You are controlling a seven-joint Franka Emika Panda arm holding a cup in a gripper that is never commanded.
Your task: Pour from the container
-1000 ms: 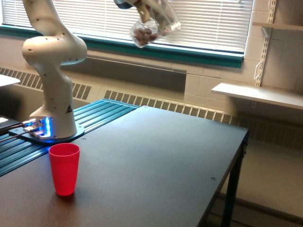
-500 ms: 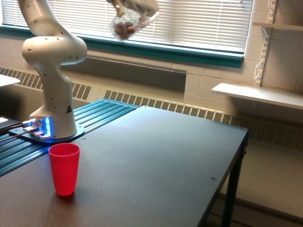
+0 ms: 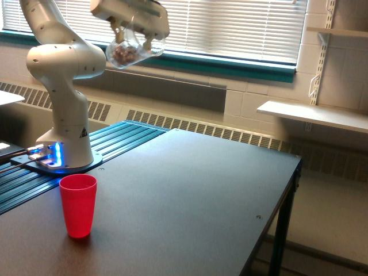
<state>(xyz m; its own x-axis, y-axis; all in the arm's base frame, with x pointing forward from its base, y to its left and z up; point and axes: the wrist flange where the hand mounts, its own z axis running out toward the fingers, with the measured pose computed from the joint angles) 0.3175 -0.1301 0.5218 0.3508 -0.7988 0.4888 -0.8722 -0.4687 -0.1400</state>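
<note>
Container first, since that is what matters, though it hangs farthest back; starting from what is nearest me, a red cup (image 3: 78, 204) stands upright on the dark bench (image 3: 195, 201), close to the front edge toward the exterior view's left corner. It looks empty from this angle, though its inside is hidden. Behind it, on the blue ribbed strip along the bench's left side, sits the white base of the arm (image 3: 63, 109), with a blue light glowing at its foot.

High above and behind, in front of the window blinds (image 3: 230, 29), the gripper (image 3: 131, 35) carries the container (image 3: 127, 52). It is a clear plastic cup, tilted, with reddish-brown pieces gathered in its lower part. It hangs well above the bench and somewhat to the exterior view's right of the red cup, not over it. The fingers look closed against the container's sides, though exactly where they bite is hard to make out.

I would judge the container light and thin-walled, likely to flex if squeezed hard and smooth enough to slip. A hold across the middle of the wall, clear of the rim, seems sensible. The loose pieces should tumble out suddenly rather than flow, so a slow tip over the red cup would suit.
</note>
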